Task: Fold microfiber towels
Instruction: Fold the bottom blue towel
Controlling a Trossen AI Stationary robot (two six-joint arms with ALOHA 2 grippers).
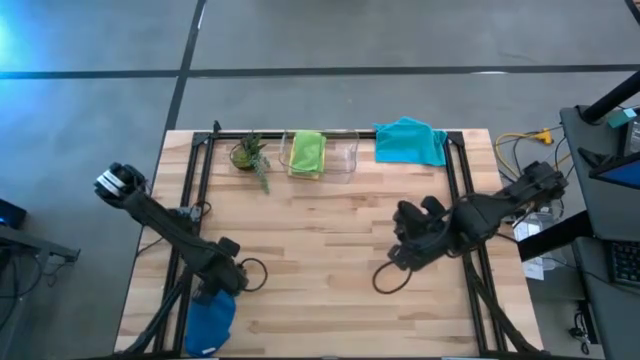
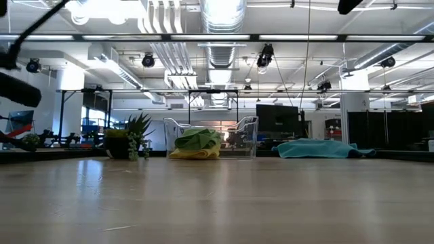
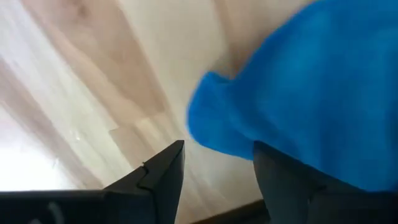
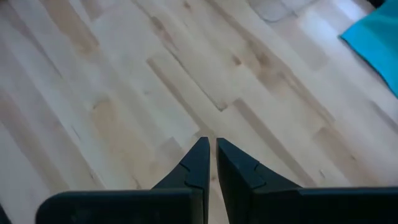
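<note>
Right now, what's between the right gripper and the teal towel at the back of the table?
Only bare wooden tabletop separates the right gripper from the teal towel; the high view shows it.

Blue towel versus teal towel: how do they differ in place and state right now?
The blue towel lies at the table's near left edge, under the left pincer; the teal towel lies at the far right edge, away from both arms. The blue one is bunched into a narrow heap; the teal one is spread wider, rumpled. Open fingers straddle the blue one; nothing touches the teal. Both look unfolded.
</note>
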